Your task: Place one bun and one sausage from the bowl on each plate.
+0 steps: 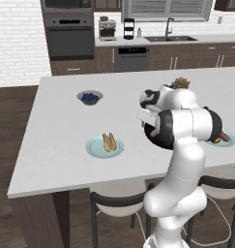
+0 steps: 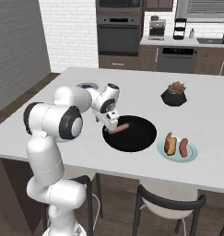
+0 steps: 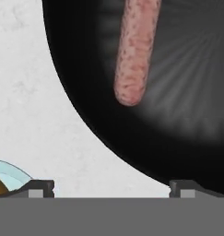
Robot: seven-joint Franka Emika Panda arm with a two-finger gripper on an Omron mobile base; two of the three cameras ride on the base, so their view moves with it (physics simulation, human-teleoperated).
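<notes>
The black bowl [image 2: 142, 134] sits near the counter's front edge with one pink sausage [image 2: 121, 127] lying in it. My gripper [image 2: 111, 124] hangs low over the bowl's left rim, open, with nothing between its fingers. In the hand view the sausage [image 3: 136, 50] lies ahead of the gripper [image 3: 111, 188] on the bowl's floor [image 3: 191, 115]. One plate [image 2: 192, 154] to the bowl's right holds a bun [image 2: 169, 143] and a sausage [image 2: 183, 146]. The other plate [image 1: 92, 147] holds a bun [image 1: 108, 142].
A small grey bowl of blueberries [image 1: 90, 97] stands farther back on the left. A black plant pot [image 2: 173, 96] stands behind the right plate. Stools are tucked under the counter's front edge [image 1: 80, 186]. My own arm hides the black bowl in the left base view.
</notes>
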